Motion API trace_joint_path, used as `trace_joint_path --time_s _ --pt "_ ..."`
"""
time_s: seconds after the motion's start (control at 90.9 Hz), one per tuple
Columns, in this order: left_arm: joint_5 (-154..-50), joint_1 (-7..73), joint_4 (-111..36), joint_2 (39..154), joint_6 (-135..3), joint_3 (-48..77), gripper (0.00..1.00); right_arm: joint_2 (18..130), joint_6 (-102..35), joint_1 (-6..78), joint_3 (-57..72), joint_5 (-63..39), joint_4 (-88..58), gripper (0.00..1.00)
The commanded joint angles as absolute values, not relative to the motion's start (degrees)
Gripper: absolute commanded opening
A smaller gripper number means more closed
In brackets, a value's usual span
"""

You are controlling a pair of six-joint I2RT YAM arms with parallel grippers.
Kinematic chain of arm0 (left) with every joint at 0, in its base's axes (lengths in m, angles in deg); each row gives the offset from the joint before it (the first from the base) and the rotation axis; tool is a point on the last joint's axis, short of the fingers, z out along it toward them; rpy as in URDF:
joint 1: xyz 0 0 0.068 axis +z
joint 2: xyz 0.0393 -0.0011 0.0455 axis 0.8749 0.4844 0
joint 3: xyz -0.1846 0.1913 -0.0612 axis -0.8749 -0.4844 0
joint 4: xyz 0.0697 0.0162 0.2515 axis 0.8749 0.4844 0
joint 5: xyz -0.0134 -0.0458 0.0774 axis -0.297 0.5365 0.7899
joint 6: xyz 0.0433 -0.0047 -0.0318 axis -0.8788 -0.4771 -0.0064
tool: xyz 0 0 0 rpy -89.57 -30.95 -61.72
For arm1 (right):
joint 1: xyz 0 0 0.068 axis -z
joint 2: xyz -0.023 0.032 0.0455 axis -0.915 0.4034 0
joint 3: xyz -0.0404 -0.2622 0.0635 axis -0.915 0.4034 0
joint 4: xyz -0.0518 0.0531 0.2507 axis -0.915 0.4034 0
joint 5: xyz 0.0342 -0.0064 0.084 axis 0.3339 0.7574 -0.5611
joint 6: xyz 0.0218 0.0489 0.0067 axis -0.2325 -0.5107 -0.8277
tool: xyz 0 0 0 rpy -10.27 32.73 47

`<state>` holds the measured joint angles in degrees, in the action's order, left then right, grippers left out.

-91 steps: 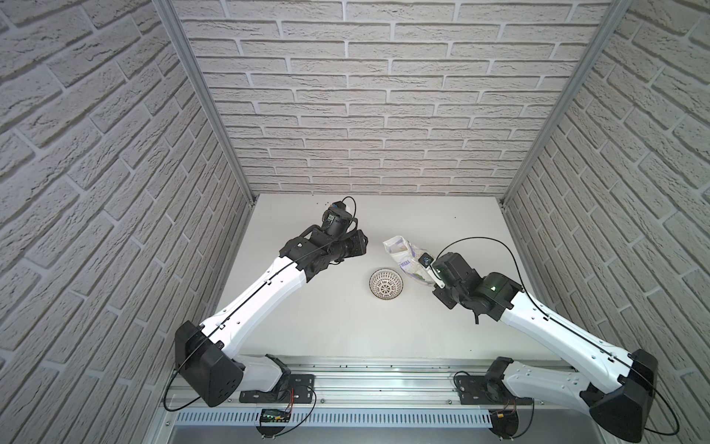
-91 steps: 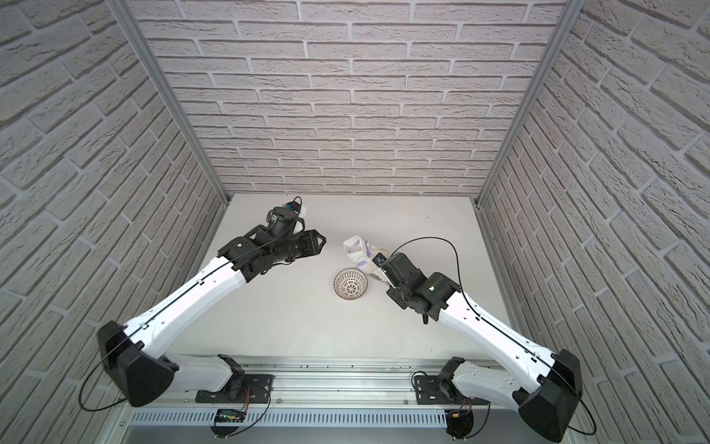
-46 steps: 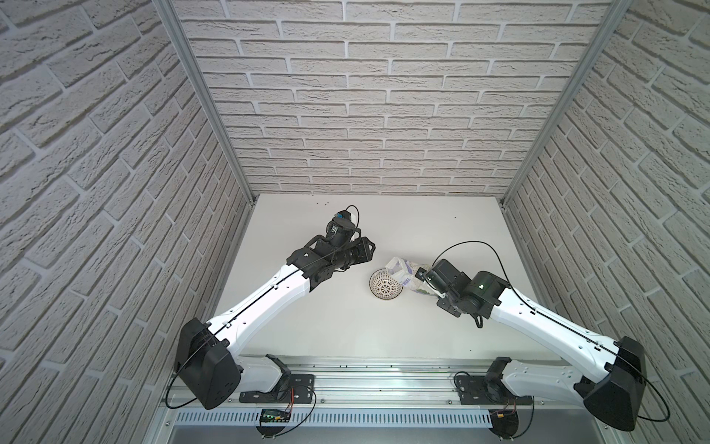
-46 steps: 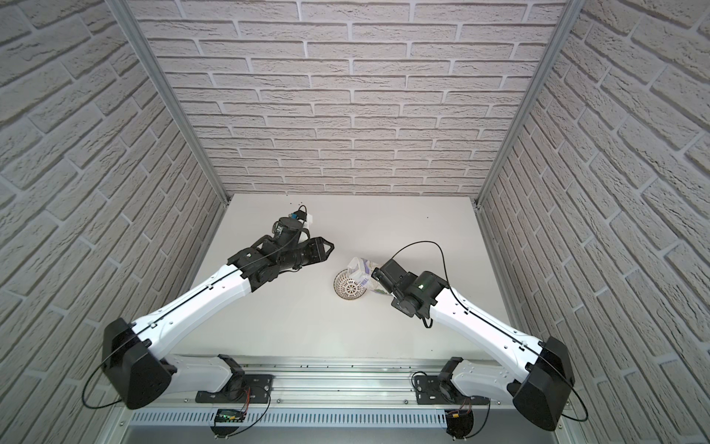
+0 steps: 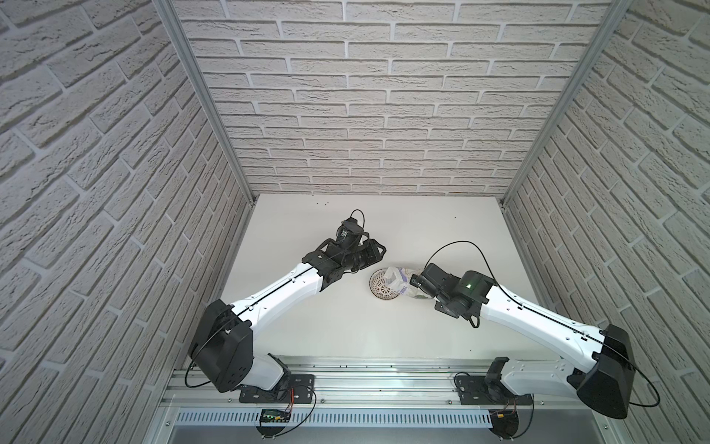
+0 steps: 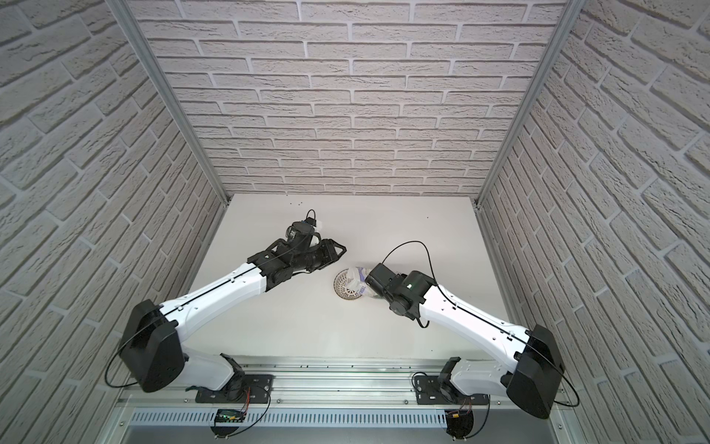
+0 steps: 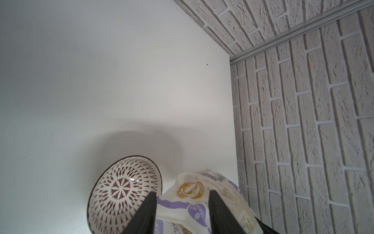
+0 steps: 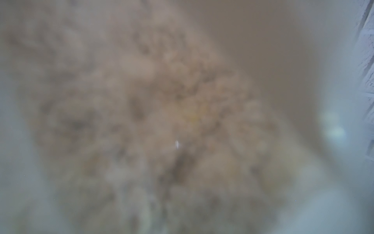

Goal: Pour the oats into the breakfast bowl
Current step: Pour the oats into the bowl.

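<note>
White desk (image 5: 345, 326), one patterned bowl (image 5: 380, 284) sitting on it.

Plain white desk in both top views, running from the brick back wall down to the metal rail at the lower edge. The bowl, white with a dark lattice inside and a dark rim, rests near the centre, empty in the left wrist view (image 7: 121, 188). A few tiny dark specks (image 5: 322, 201) dot the desk's upper edge.

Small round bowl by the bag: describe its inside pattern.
Dark reddish-brown radial lattice on white inside the small round bowl, dark rim; clearest in the left wrist view.
</note>
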<state>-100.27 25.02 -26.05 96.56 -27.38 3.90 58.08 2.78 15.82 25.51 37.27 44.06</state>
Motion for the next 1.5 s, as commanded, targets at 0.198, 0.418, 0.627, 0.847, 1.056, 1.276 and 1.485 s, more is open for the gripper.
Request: trace_joint_path --time_s 0.198,0.418,0.627,0.847,1.056,1.276,1.485 --pt "-102.2 22.9 -30.2 98.3 -25.8 4.7 0.45 56.7 4.3 14.5 23.0 50.6 39.2 0.04" --pt "-102.2 22.6 -28.6 99.8 -24.1 4.1 0.45 58.6 6.2 13.2 24.1 54.0 38.8 0.03" --pt "-103.5 22.3 -29.3 100.6 -22.5 2.8 0.44 60.3 8.4 11.9 24.2 58.4 37.8 0.03" --pt "-102.4 22.1 -28.7 99.8 -21.9 1.2 0.45 61.1 9.7 11.3 24.5 62.1 36.3 0.04" --pt "-101.5 22.0 -27.8 99.5 -20.4 -0.1 0.45 61.1 11.4 10.8 25.5 64.8 34.8 0.03" --pt "-102.1 21.7 -28.9 100.0 -18.4 -0.6 0.48 61.0 12.9 10.3 26.3 66.9 33.4 0.03" --pt "-101.7 21.1 -28.7 100.0 -17.2 -0.7 0.51 61.2 15.6 9.9 27.1 69.4 31.5 0.04"
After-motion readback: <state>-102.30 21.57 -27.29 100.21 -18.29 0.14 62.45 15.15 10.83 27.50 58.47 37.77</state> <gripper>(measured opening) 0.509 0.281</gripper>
